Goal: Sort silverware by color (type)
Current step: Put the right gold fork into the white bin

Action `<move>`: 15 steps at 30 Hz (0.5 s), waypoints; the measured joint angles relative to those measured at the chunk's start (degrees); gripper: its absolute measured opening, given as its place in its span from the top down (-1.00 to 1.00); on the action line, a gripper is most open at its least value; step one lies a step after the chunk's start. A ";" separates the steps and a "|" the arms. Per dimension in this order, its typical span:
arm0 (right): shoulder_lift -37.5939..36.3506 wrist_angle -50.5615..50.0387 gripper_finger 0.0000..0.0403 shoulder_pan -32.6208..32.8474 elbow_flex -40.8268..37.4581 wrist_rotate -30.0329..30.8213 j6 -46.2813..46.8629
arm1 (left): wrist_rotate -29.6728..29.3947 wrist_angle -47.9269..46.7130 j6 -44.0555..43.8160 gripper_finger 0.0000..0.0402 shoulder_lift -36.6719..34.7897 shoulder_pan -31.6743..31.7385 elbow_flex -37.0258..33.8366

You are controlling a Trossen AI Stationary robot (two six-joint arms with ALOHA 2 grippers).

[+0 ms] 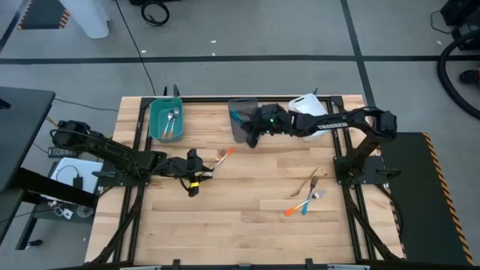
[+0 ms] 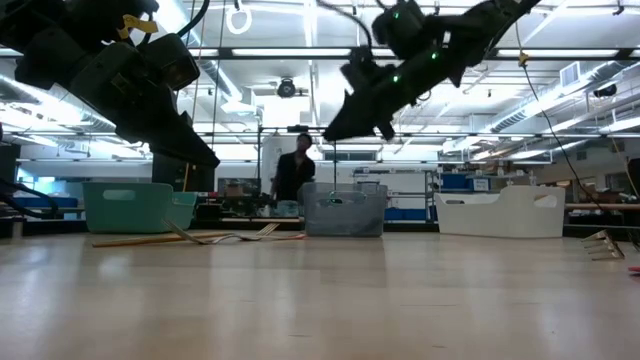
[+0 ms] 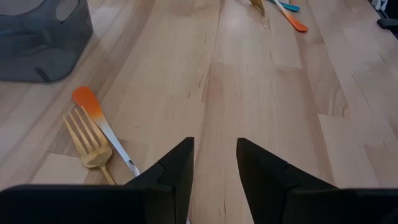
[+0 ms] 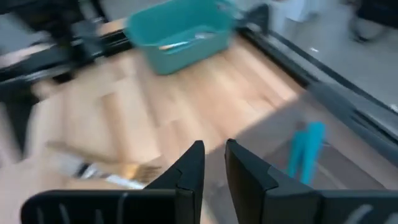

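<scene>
Dark fingers (image 3: 214,180) of the left gripper fill the bottom of the left wrist view, a narrow gap between them and nothing in it; at lower left lie an orange-handled fork (image 3: 102,124) and a golden fork (image 3: 90,143) side by side, touching, with the grey bin (image 3: 37,37) in the upper left corner. Right wrist view: the right gripper (image 4: 214,165) shows a slim empty gap at bottom centre, two blue handles show in the grey bin at lower right, and the teal bin (image 4: 180,31) at top holds silverware. High view: the left gripper (image 1: 196,171) sits left of centre beside the orange and golden forks, the right gripper (image 1: 251,135) is over the grey bin at top centre, and three more forks (image 1: 306,196) lie at lower right. Low view: both arms hang at the top, the bins line mid-frame, with the white bin (image 2: 500,212) at right.
</scene>
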 joint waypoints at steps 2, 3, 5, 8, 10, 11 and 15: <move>-0.87 -0.28 0.64 2.27 -0.02 -2.18 -1.83 | 0.01 -0.02 0.00 0.35 0.00 0.01 0.00; -1.26 -0.85 0.64 3.35 0.00 -3.52 -2.48 | 0.01 -0.02 -0.01 0.35 0.00 0.00 0.00; -1.95 -3.66 0.64 5.50 0.00 -5.09 -3.61 | 0.01 -0.07 -0.02 0.35 0.00 0.00 0.00; -2.05 -10.51 0.64 8.53 -0.01 -4.98 -3.71 | 0.02 -0.18 -0.02 0.35 0.00 0.01 0.00; -2.02 -15.80 0.64 10.59 -0.02 -4.69 -3.57 | 0.02 -0.18 -0.02 0.35 0.00 -0.01 0.00; -2.00 -18.50 0.64 11.64 -0.02 -4.47 -3.55 | 0.02 -0.18 -0.02 0.35 0.00 0.00 0.00; -2.06 -28.20 0.64 16.11 -0.03 -2.67 -3.16 | 0.02 -0.18 0.03 0.35 0.00 -0.01 0.00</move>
